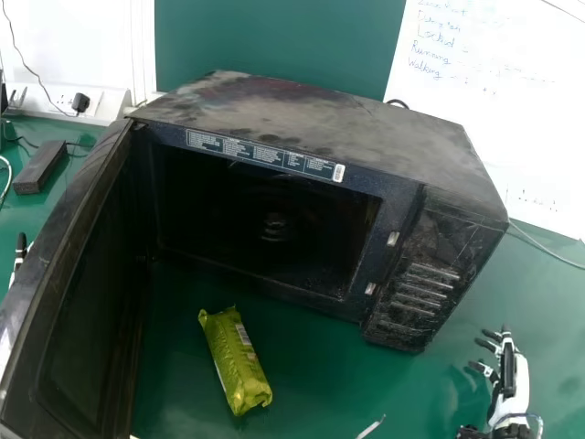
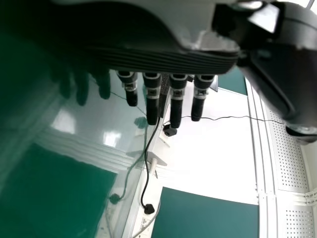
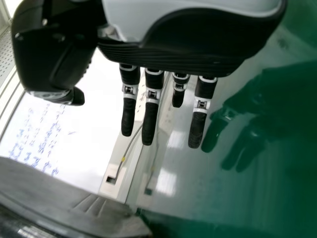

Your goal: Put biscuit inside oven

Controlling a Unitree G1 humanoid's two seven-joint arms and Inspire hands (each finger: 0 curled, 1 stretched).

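Biscuit packet on green table outside open oven.

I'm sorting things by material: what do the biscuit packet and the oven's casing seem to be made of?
The biscuit packet looks like thin, glossy plastic film, given its pinched ends, creases and highlights. The oven's casing is probably painted sheet metal: dark flat panels with straight edges, dull and smudged on top, though plastic isn't ruled out.
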